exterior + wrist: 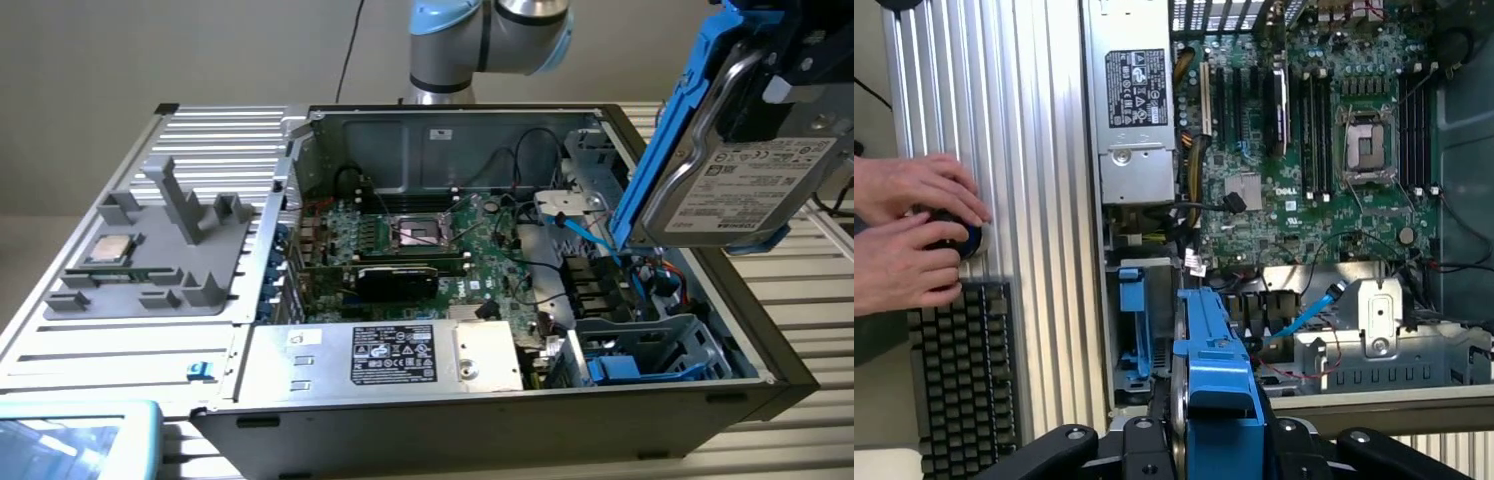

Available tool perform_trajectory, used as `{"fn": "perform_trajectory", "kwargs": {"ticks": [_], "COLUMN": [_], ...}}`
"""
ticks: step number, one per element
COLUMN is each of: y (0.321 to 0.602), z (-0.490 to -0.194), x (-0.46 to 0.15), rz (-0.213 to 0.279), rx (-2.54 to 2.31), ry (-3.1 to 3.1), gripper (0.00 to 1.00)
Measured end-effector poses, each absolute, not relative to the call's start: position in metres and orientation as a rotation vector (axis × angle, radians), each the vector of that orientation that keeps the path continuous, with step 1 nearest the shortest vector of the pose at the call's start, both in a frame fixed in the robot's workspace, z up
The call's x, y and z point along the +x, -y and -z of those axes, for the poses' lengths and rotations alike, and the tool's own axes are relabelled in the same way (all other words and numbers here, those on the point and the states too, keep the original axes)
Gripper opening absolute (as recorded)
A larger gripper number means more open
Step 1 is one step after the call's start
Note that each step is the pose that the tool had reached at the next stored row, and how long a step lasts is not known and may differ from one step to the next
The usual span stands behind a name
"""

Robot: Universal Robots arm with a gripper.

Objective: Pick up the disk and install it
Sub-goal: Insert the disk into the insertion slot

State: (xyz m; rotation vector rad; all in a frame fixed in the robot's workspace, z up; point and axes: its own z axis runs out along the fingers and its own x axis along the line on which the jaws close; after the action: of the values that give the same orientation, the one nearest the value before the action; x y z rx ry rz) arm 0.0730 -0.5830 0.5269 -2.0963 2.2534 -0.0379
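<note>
The disk (pixel 747 180), a silver hard drive with a white label in a bright blue bracket, hangs upright in the air over the open computer case's side at the exterior view's right. My gripper (pixel 790 55) is shut on its upper end. In the wrist view the disk's blue bracket (pixel 1219 380) runs edge-on between my black fingers (pixel 1144 445), and my gripper (pixel 1219 445) is above the drive cage (pixel 1394 350) of the case.
The open case (pixel 534 400) holds a green motherboard (pixel 441 250), a silver power supply with a black label (pixel 387 355) and a front bay with a blue bracket (pixel 627 365). A grey fixture with a processor chip (pixel 110 250) lies at the exterior view's left. A person's hands (pixel 914 240) rest beside a keyboard (pixel 959 370).
</note>
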Motion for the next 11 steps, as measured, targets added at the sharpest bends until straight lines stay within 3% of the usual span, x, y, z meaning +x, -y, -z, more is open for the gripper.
{"fn": "perform_trajectory", "kwargs": {"ticks": [11], "y": [0.591], "z": [-0.511], "x": [0.073], "rz": [0.037], "rx": [-2.096], "ry": [-2.253], "gripper": [0.37]}}
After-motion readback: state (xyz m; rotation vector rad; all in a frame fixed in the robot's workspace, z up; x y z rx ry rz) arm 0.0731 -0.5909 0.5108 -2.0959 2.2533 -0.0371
